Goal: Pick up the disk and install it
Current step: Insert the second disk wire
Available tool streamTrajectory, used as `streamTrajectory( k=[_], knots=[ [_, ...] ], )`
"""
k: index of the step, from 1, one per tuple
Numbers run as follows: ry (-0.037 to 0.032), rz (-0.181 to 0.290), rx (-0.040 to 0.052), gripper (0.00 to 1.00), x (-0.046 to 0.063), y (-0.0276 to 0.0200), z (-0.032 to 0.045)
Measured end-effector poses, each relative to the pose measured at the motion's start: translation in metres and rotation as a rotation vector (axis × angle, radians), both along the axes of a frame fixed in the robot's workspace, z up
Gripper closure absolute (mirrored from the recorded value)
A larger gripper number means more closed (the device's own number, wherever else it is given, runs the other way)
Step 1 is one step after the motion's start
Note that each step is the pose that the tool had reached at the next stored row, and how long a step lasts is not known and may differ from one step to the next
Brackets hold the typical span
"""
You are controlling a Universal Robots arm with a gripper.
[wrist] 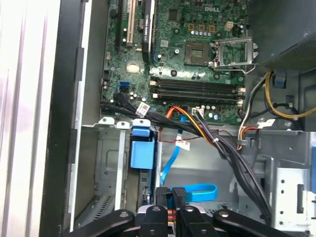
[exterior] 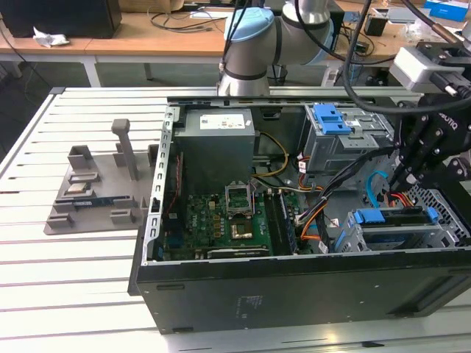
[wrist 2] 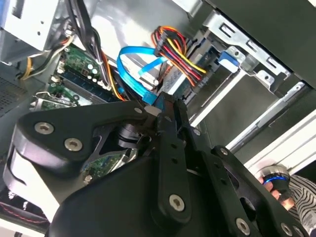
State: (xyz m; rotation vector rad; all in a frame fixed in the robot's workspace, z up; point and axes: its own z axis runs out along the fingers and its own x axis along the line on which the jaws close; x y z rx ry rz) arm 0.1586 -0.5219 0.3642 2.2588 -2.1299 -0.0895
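The disk (exterior: pixel 390 218) stands on edge in the grey drive cage (exterior: pixel 353 239) at the case's front right corner in the exterior view, its blue carrier along the top. In the first wrist view the carrier's blue tab (wrist: pixel 142 152) shows in the cage slot. My gripper (exterior: pixel 401 182) hangs just above the disk's far end, among the cables. Its black fingers (wrist: pixel 163 197) stand close together in both wrist views, with red and yellow wires seen between them in the first. The gripper's tips (wrist 2: pixel 160 108) sit beside the blue ribbon cable.
The open case holds a green motherboard (exterior: pixel 228 220), a grey power-supply box (exterior: pixel 217 140) and an upper cage with a blue latch (exterior: pixel 331 118). A blue cable (wrist: pixel 195 190) and a wire bundle (wrist: pixel 222 143) crowd the gripper. A grey fixture (exterior: pixel 96 191) lies on the slatted table (exterior: pixel 73 279).
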Motion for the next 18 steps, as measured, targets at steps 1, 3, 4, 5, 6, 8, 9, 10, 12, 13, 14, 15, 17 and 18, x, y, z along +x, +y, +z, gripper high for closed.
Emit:
streamTrajectory(
  k=[1,3,4,5,6,8,9,10,12,13,14,15,17,18],
  knots=[
    [0.0006,0.000,0.0001,0.84,0.000,-0.0033,-0.0033],
    [0.0012,0.000,0.0001,0.84,0.000,-0.0086,-0.0063],
    [0.0015,0.000,0.0000,0.84,0.001,-0.0102,-0.0071],
    [0.0019,0.000,-0.0001,0.84,0.001,-0.0114,-0.0080],
    [0.0023,0.000,0.0002,0.84,0.002,-0.0119,-0.0092],
    [0.0034,0.000,-0.0001,0.84,0.005,-0.0127,-0.0121],
    [0.0036,0.000,-0.0001,0.84,0.005,-0.0132,-0.0128],
    [0.0036,0.000,0.0002,0.84,0.005,-0.0139,-0.0134],
    [0.0037,0.000,-0.0001,0.84,0.006,-0.0170,-0.0141],
    [0.0037,0.000,0.0000,0.84,0.006,-0.0180,-0.0146],
    [0.0039,0.000,0.0002,0.84,0.007,-0.0188,-0.0154],
    [0.0040,0.000,0.0001,0.84,0.007,-0.0188,-0.0159],
    [0.0042,0.000,0.0000,0.84,0.009,-0.0187,-0.0169],
    [0.0042,0.000,-0.0001,0.84,0.009,-0.0185,-0.0174]
  ],
)
